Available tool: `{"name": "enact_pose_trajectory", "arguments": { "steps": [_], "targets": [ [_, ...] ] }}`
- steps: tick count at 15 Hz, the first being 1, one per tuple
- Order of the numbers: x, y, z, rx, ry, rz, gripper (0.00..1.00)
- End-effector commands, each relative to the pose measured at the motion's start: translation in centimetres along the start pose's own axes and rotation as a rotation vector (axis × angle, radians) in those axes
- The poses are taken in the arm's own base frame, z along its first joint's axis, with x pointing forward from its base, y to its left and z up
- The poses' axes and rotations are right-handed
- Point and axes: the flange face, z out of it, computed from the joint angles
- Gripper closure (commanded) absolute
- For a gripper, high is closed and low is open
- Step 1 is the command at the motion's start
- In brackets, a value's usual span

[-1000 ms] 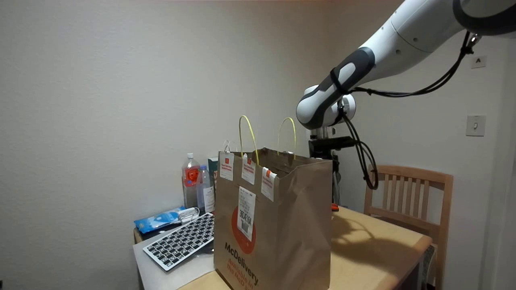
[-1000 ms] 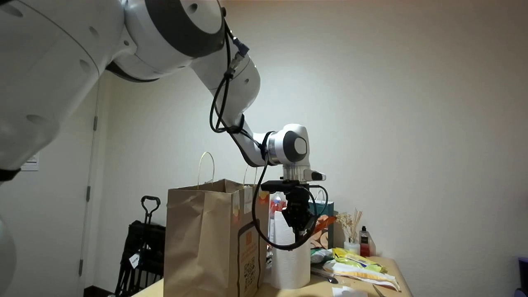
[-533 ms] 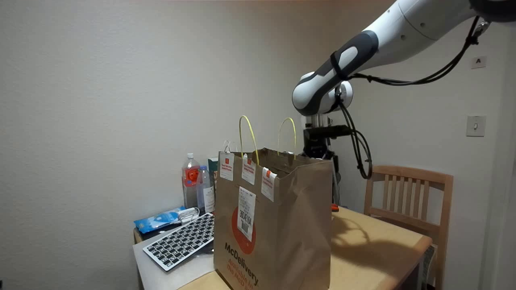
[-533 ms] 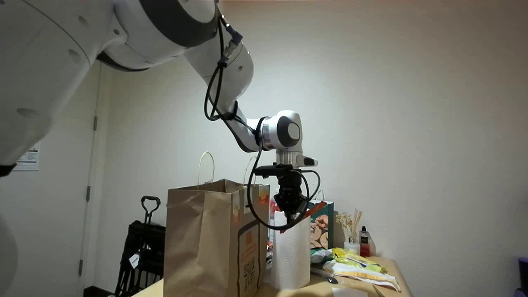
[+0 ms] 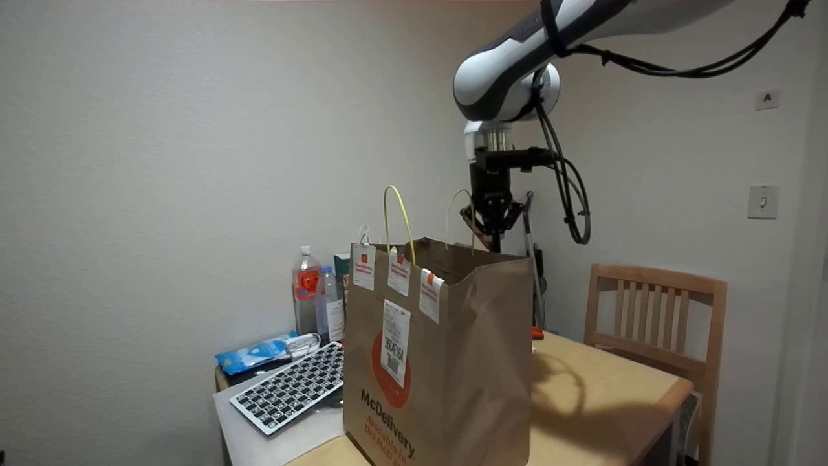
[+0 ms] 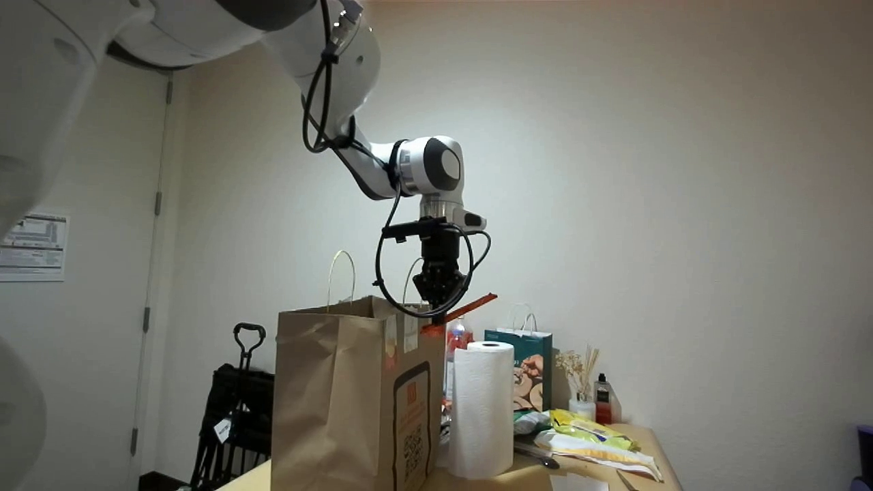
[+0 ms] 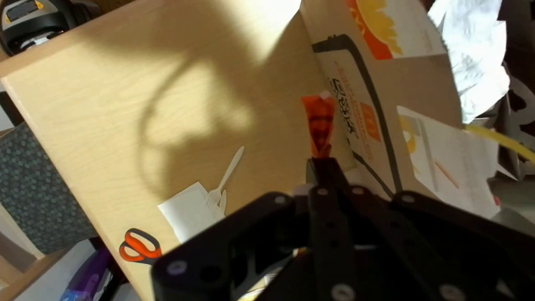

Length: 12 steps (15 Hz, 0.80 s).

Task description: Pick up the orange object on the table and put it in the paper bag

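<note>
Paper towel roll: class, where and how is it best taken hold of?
Probably grip the roll at its top edge, from above, pinching between centre hole and outside. It stands upright with the hole facing up, and its round body looks wide for the end effector, which must first release the orange strip.

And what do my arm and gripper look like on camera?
The arm is white and rounded, with dark grey trim. Black cables, bound by a black strap, run along it and loop beside the gripper, which is black and angular, with jointed links and pale round screw heads. A silvery collar sits between the two. I can make out no lettering on either.
</note>
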Motion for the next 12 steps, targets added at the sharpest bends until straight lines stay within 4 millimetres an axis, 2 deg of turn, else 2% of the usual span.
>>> {"name": "enact_pose_trajectory", "arguments": {
  "steps": [1, 4, 12],
  "targets": [
    [0.1, 0.1, 0.1, -0.001, -0.003, 0.001, 0.99],
    [0.1, 0.1, 0.3, -0.001, -0.020, -0.005, 1.00],
    [-4.4, -3.7, -7.1, -0.059, -0.023, -0.092, 1.00]
  ]
}}
